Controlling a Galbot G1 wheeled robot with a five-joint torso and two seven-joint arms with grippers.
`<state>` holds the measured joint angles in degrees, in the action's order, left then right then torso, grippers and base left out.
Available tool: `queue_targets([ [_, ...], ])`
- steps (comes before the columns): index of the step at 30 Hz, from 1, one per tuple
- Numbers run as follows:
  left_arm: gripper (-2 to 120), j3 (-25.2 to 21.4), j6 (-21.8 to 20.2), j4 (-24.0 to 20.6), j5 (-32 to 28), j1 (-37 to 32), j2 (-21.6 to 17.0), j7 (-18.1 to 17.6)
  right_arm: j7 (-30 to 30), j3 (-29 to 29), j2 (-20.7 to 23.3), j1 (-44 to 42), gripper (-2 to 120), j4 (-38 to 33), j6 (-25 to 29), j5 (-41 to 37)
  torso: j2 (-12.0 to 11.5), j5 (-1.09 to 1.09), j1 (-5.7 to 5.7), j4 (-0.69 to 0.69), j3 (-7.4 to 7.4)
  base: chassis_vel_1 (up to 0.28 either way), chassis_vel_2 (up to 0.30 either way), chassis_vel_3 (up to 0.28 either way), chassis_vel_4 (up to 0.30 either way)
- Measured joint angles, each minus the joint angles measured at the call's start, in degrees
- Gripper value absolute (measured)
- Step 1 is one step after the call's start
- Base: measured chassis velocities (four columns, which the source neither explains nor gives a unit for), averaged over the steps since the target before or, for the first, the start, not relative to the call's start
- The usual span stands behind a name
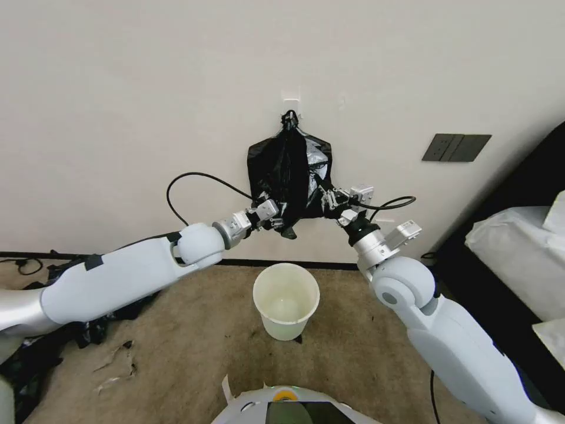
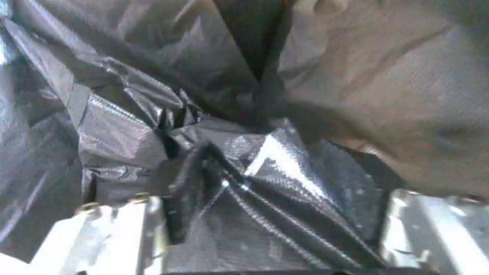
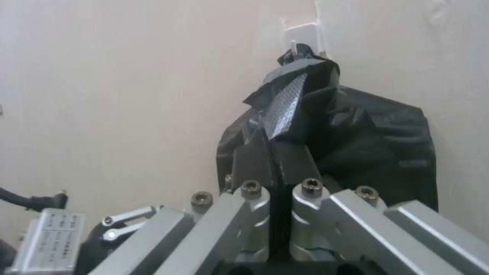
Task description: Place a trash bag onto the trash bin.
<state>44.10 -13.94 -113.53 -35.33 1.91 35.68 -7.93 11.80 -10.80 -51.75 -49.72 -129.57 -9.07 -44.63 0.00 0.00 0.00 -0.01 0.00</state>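
The white bin stands upright on the carpet, just in front of the wall. Above and beyond the bin, both arms reach up to the black bag, which hangs from a white hook on the wall. The left gripper is at the bag's lower left edge, its fingers closing around a fold of film. The right gripper is at the lower right edge, closed tight on a pleat of the bag.
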Motion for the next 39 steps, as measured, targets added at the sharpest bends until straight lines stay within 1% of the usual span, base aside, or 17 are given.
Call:
queue_targets([
  [2,50,-0.33,-0.08,0.38,0.01,-0.50,0.31,-0.88,0.00,0.09,0.00,0.00,0,0.00,0.00,-0.04,0.00,0.00,0.00,0.00,0.00,0.000,0.000,0.000,0.000],
  [6,40,-0.71,-0.24,0.38,-0.06,-0.82,0.15,-1.31,0.00,0.13,0.15,0.00,0,0.00,0.00,-0.08,0.00,0.00,0.00,0.01,0.00,0.000,0.000,0.000,0.000],
  [9,25,-1.84,-0.42,0.48,-0.25,-1.78,0.14,-2.36,0.02,0.20,0.25,0.05,0,0.00,0.00,-0.13,0.00,0.00,0.00,0.01,-0.01,0.000,0.000,0.000,0.000],
  [10,25,-1.84,-0.42,0.48,-0.25,-1.78,0.14,-2.36,0.02,0.20,0.25,0.05,0,0.00,0.00,-0.13,0.00,0.00,0.00,0.01,-0.01,0.000,0.000,0.000,0.000],
  [14,6,-3.88,-0.37,1.00,-0.86,-3.44,0.85,-3.78,0.04,0.31,0.27,-0.16,0,0.00,0.02,-0.13,0.00,0.00,0.00,0.01,-0.01,0.000,0.000,0.000,0.000],
  [17,0,-4.98,-0.08,1.04,-1.41,-4.32,1.15,-4.67,0.04,0.18,0.38,-0.40,0,-0.01,0.05,-0.08,0.00,0.00,0.00,0.01,-0.01,0.000,0.000,0.000,0.000],
  [19,0,-6.10,0.49,1.04,-2.02,-5.41,1.44,-5.42,0.02,-0.01,0.46,-0.65,0,-0.01,0.17,0.14,0.00,0.01,0.00,0.00,0.00,0.000,0.000,0.000,0.000],
  [23,0,-14.11,6.26,0.49,-5.76,-13.89,3.12,-8.74,-0.09,-0.44,0.17,-2.11,0,0.24,0.78,1.19,0.00,0.01,-0.01,0.00,-0.01,0.000,0.000,0.000,0.000],
  [24,0,-14.11,6.26,0.49,-5.76,-13.89,3.12,-8.74,-0.09,-0.44,0.17,-2.11,0,0.24,0.78,1.19,0.00,0.01,-0.01,0.00,-0.01,0.000,0.000,0.000,0.000],
  [28,0,-21.88,13.62,-0.13,-8.79,-23.30,6.28,-11.85,-0.07,-0.57,-0.53,-3.56,0,1.11,1.07,2.46,0.00,0.00,0.00,0.01,-0.01,0.000,0.000,0.000,0.000],
  [29,0,-21.88,13.62,-0.13,-8.79,-23.30,6.28,-11.85,-0.07,-0.57,-0.53,-3.56,0,1.11,1.07,2.46,0.00,0.00,0.00,0.01,-0.01,0.000,0.000,0.000,0.000],
  [32,1,-27.66,17.91,-1.51,-12.54,-30.44,8.74,-12.50,0.14,-0.75,-0.81,-4.65,0,1.54,1.22,4.21,0.00,0.01,-0.01,0.00,-0.01,0.000,0.000,0.000,0.000],
  [33,1,-27.66,17.91,-1.51,-12.54,-30.44,8.74,-12.50,0.14,-0.75,-0.81,-4.65,0,1.54,1.22,4.21,0.00,0.01,-0.01,0.00,-0.01,0.000,0.000,0.000,0.000],
  [35,4,-31.36,19.50,-2.48,-15.35,-34.98,10.52,-12.62,0.73,-0.93,-1.01,-5.32,0,1.56,1.22,5.07,0.00,0.00,0.00,0.01,-0.01,0.000,0.000,0.000,0.000],
  [36,3,-33.40,20.09,-3.12,-17.38,-37.42,11.67,-12.70,1.20,-1.04,-1.18,-5.73,0,1.54,1.23,5.33,0.00,0.00,-0.01,0.02,-0.01,0.000,0.000,0.000,0.000],
  [38,2,-33.75,20.17,-3.23,-17.73,-37.79,11.85,-12.72,1.24,-1.05,-1.19,-5.77,0,1.54,1.23,5.34,0.00,0.00,-0.01,0.02,-0.01,0.000,0.000,0.000,0.000],
  [39,0,-36.21,20.67,-4.10,-20.34,-40.21,13.15,-12.79,1.71,-1.26,-1.37,-6.31,0,1.35,1.22,5.41,0.00,0.00,-0.01,0.01,-0.01,0.000,0.000,0.000,0.000],
])
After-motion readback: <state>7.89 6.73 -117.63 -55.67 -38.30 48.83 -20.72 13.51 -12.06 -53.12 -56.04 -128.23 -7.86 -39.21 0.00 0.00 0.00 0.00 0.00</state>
